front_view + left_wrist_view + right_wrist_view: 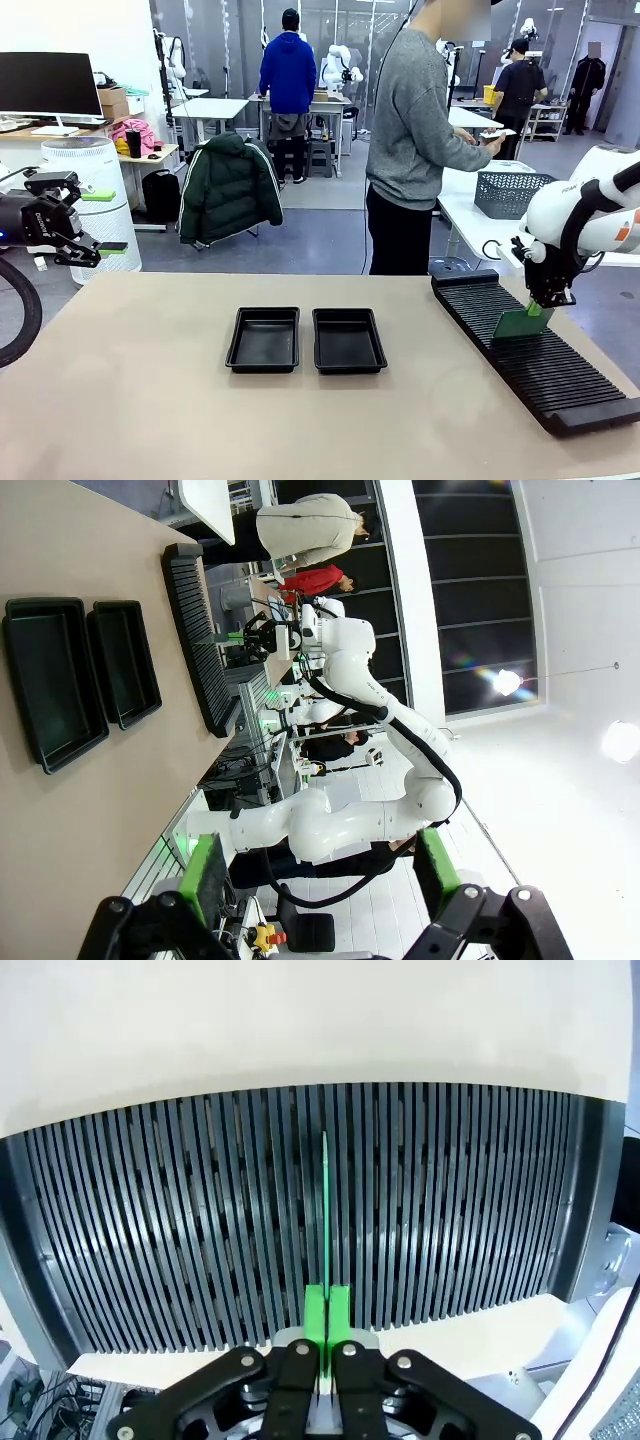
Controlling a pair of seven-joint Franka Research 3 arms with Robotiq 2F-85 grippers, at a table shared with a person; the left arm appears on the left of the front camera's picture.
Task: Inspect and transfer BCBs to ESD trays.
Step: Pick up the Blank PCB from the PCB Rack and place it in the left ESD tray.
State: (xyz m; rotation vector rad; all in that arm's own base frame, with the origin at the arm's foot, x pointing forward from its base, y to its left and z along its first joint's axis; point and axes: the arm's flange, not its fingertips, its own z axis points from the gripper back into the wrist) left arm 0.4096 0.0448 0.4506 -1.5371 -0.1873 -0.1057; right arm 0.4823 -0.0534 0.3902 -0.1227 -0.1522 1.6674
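Note:
One green BCB [520, 324] stands on edge in the black slotted rack [560, 375] at the right, and my right gripper [546, 303] is shut on its top edge. The right wrist view shows the BCB [325, 1210] edge-on as a thin green line in a slot of the rack [180, 1240], pinched by the right gripper [326, 1312]. Two ESD trays, left one [263, 340] and right one [348, 341], lie side by side mid-table with nothing in them. My left gripper [105, 222] hovers open off the table's left end, holding nothing. In its wrist view the left gripper [322, 875] points toward the trays [50, 680] and the rack [198, 640].
A person [415, 130] stands beyond the far edge, turned right, holding something small and pale. A grey basket [510, 192] sits on a white side table behind the rack. Bare tabletop [150, 410] lies around the trays.

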